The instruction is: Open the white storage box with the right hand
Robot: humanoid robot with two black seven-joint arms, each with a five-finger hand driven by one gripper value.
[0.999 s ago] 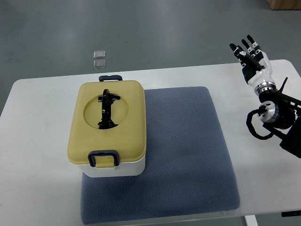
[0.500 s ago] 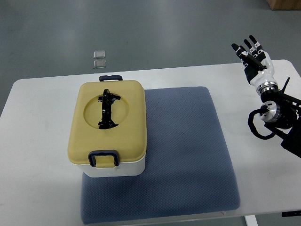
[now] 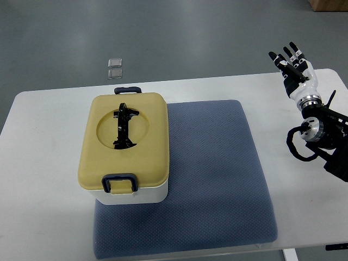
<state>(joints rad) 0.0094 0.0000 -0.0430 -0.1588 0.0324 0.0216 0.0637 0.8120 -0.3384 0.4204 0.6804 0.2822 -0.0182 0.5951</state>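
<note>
Partly out of frame, right arm (image 3: 326, 136)

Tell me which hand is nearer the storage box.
Right, by default: the right hand hovers open over the table's far right corner, well away from the storage box on the mat's left. The left hand is out of view.

My right hand (image 3: 293, 65) hangs over the far right corner of the white table (image 3: 49, 163), fingers (image 3: 286, 53) spread and holding nothing, well apart from the storage box (image 3: 126, 149). The box sits on the left part of a blue mat (image 3: 217, 179), its tan lid (image 3: 124, 142) closed, a dark latch (image 3: 119, 181) on the near edge and a black handle (image 3: 124, 126) lying flat in the lid's round recess.
</note>
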